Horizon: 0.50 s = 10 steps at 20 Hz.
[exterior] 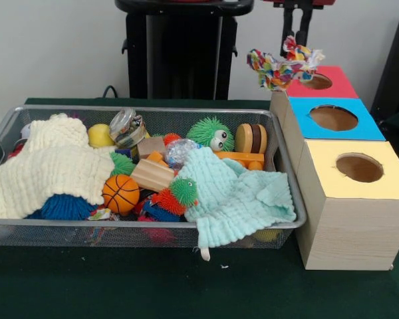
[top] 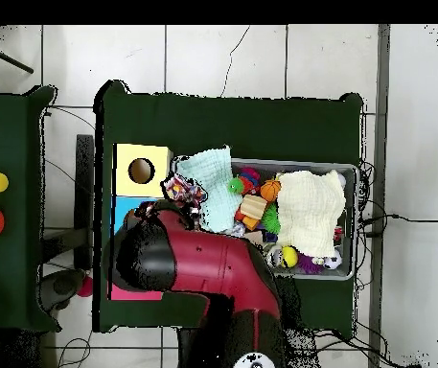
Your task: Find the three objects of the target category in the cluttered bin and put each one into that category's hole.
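Observation:
My gripper (exterior: pixel 294 44) hangs from the top of the front view, shut on a knotted ball of multicoloured patterned fabric (exterior: pixel 281 67). The ball is in the air at the bin's right side, beside the yellow-topped and blue-topped boxes. In the overhead view the ball (top: pixel 186 191) shows between the yellow-topped box and the bin, at the tip of my red arm (top: pixel 198 261). The silver wire-mesh bin (exterior: pixel 153 224) is full of toys and cloths. The yellow-topped box's round hole (exterior: pixel 359 167) is open and empty; it also shows from above (top: pixel 141 171). Another piece of multicoloured fabric shows at the bin's near side.
The blue-topped box (exterior: pixel 333 118) and the red-topped box (exterior: pixel 329 82) stand behind the yellow one. In the bin lie a mint cloth (exterior: pixel 236 193), a cream cloth (exterior: pixel 53 166), a green spiky ball with eyes (exterior: pixel 211 133), a small basketball (exterior: pixel 120 193) and wooden blocks (exterior: pixel 153 174).

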Each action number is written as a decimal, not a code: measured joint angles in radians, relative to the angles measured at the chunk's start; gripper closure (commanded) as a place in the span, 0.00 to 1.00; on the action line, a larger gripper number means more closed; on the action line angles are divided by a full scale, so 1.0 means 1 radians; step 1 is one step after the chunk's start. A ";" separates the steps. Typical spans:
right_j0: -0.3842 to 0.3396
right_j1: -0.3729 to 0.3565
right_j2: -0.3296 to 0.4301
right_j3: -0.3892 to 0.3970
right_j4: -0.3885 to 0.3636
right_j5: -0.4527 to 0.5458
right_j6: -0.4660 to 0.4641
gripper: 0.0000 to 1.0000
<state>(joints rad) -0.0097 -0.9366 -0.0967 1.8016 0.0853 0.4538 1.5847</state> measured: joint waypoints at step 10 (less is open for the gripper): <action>0.049 0.071 -0.047 -0.068 0.042 0.000 0.014 1.00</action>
<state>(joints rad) 0.0393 -0.8656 -0.1433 1.7336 0.1272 0.4538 1.5989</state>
